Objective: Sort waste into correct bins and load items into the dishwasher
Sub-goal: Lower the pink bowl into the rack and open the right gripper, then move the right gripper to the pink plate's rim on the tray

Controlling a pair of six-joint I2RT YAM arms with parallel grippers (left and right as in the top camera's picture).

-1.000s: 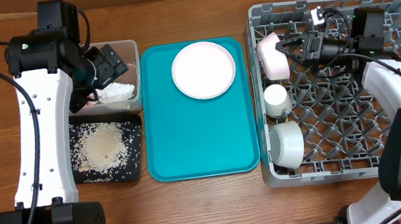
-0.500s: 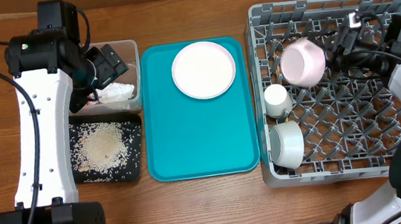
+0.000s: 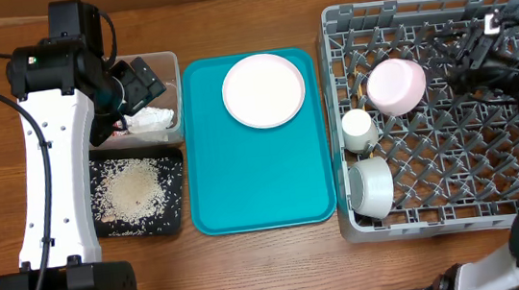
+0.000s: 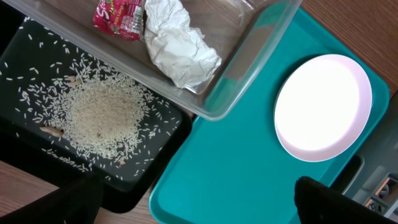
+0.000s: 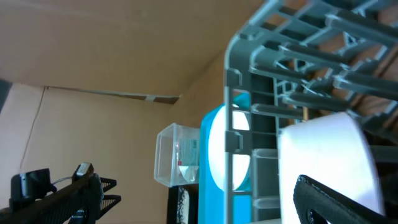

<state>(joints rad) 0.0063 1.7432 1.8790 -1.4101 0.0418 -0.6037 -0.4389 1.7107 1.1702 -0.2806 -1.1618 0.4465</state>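
Grey plastic dish rack (image 3: 456, 173), wooden table (image 3: 273, 269)

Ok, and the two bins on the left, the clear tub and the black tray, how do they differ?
The clear tub is see-through with taller walls; the black tray is opaque and shallower. The clear tub holds a crumpled tissue and a red wrapper; the black tray holds loose rice. In the overhead view the clear tub sits farther back, the black tray in front of it. Both are rectangular, similar in footprint, and stand beside the teal tray.
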